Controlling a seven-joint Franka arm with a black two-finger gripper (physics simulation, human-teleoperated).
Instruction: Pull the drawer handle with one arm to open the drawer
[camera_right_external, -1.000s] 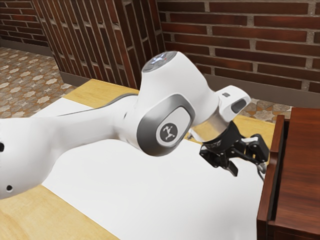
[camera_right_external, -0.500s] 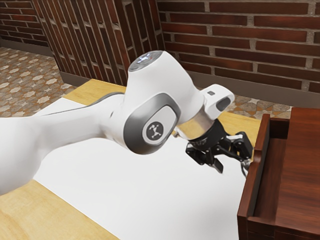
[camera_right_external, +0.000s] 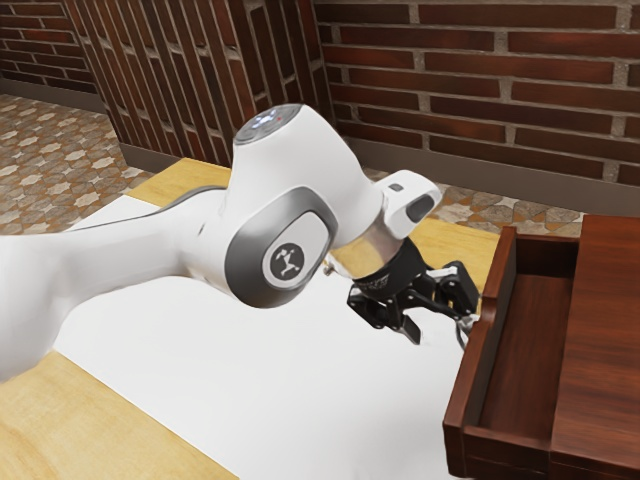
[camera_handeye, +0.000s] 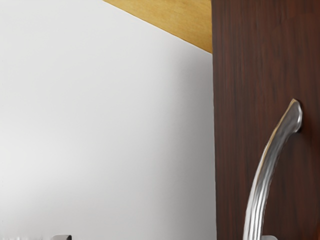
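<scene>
The dark wooden drawer (camera_right_external: 478, 350) stands pulled out of its cabinet (camera_right_external: 605, 340) toward the exterior view's left, and its bare inside shows. A curved silver handle (camera_handeye: 270, 160) is fixed on the drawer's front panel (camera_handeye: 245, 75). My black gripper (camera_right_external: 447, 316) is right at that front, with its fingers spread wide around the handle. In the wrist view the handle runs down close beside one fingertip (camera_handeye: 269, 237), while the other fingertip (camera_handeye: 61, 237) stands far off over the white sheet. The gripper is open, with the handle hooked between its fingers.
A white sheet (camera_right_external: 250, 380) covers the light wooden table (camera_right_external: 90, 440) under the arm. A brick wall (camera_right_external: 480, 70) and slatted panels stand behind the table. My big white arm (camera_right_external: 290, 240) spans the exterior view's left and middle.
My hand has drawn back toward the exterior view's left, and the drawer front has come with it. The drawer now stands much further out, with more of its inside showing.
</scene>
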